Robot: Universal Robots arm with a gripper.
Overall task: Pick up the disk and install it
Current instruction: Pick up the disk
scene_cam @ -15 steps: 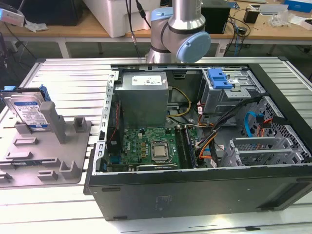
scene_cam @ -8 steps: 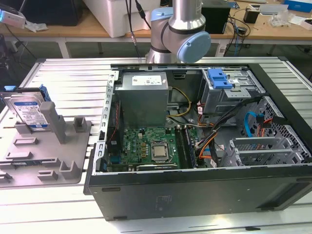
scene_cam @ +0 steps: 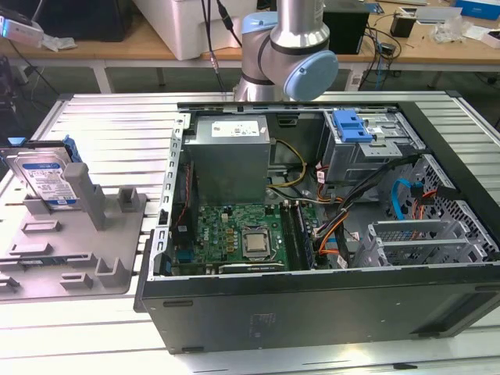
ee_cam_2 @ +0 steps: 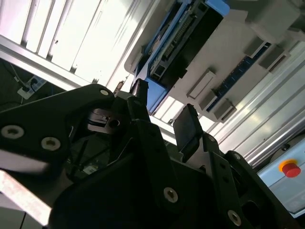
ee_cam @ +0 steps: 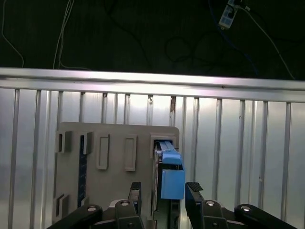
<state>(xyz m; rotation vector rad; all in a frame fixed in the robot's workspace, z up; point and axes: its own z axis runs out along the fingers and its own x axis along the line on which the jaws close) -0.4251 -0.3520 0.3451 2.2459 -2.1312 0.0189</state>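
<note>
silver disk (scene_cam: 47, 178), white-and-blue label, blue frame, upright in grey holder (scene_cam: 116, 269) at nine o'clock from computer case (scene_cam: 312, 312) in the exterior view. gripper (ee_cam: 164, 192) jaws open, holding nothing.

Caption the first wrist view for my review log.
Open gripper lined up over the disk standing in its grey holder.

Open computer case (scene_cam: 312, 312) on slatted table (scene_cam: 101, 125); grey power supply (scene_cam: 230, 168) beside green motherboard (scene_cam: 223, 230) inside.
</note>
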